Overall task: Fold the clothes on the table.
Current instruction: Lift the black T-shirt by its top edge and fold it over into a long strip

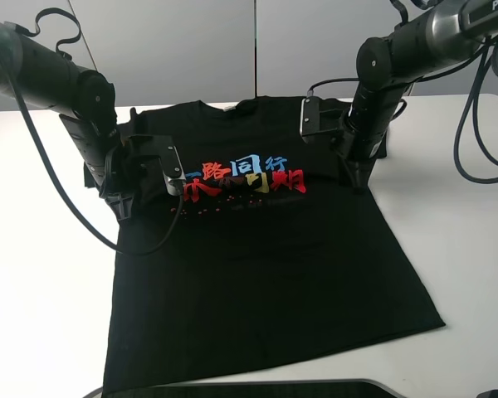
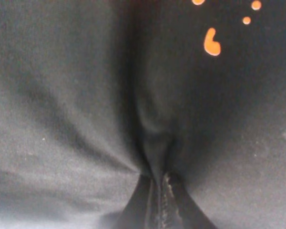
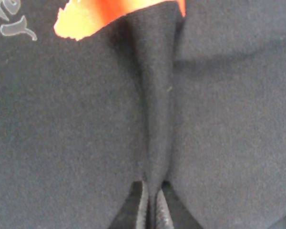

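Note:
A black T-shirt (image 1: 266, 265) lies chest-up on the white table (image 1: 41, 274), its collar at the far side and its red, blue and yellow print (image 1: 245, 177) across the chest. At the shirt's left side, beside the print, my left gripper (image 1: 126, 207) presses down. In the left wrist view this gripper (image 2: 159, 210) is shut on a pinched ridge of black cloth (image 2: 152, 143). My right gripper (image 1: 361, 178) stands at the shirt's right side. Its wrist view shows the gripper (image 3: 152, 205) shut on a raised fold of cloth (image 3: 155, 109) just below the red print (image 3: 100, 16).
Cables (image 1: 481, 124) hang from the right arm over the table's right side. A dark curved edge (image 1: 257, 388) shows at the table's near side, below the shirt hem. Bare white tabletop lies left and right of the shirt.

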### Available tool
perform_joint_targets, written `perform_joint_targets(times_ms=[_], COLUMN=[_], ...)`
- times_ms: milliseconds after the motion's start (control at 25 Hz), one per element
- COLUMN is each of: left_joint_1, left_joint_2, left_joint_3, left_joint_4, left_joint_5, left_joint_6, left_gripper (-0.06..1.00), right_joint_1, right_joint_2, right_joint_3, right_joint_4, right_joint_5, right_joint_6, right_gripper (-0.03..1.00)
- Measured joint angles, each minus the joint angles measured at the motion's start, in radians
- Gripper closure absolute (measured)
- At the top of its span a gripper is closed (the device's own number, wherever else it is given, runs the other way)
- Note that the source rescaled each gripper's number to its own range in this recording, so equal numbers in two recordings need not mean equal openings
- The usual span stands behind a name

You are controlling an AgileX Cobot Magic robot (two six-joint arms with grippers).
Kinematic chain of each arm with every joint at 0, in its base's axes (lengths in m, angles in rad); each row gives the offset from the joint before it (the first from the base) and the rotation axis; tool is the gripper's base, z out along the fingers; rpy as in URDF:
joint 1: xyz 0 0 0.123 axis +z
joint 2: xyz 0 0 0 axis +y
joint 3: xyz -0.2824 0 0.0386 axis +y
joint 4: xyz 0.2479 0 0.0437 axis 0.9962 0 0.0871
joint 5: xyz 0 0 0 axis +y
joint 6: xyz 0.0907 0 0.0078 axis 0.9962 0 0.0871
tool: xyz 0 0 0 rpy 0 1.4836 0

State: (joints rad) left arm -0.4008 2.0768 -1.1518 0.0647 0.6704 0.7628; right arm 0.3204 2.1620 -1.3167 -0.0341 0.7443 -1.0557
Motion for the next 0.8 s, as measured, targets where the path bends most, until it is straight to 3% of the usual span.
perform_joint_targets(times_ms=[400,800], left_joint_1=[0.000,0.000], left_joint_2=[-0.016,-0.209], left_joint_3=[0.000,-0.038], left_joint_4=[0.027,0.118], left_joint_5=[-0.025,-0.123], left_joint_6=[-0.070,-0.110], left_gripper=[0.94,0.94], right_joint_1=[0.000,0.000], right_joint_2=[-0.026,-0.303], right_joint_3=[0.006,0.005], right_joint_4=[0.020,0.026], right_joint_5=[-0.038,-0.079], right_joint_6=[0.043,0.117], right_gripper=[0.97,0.97])
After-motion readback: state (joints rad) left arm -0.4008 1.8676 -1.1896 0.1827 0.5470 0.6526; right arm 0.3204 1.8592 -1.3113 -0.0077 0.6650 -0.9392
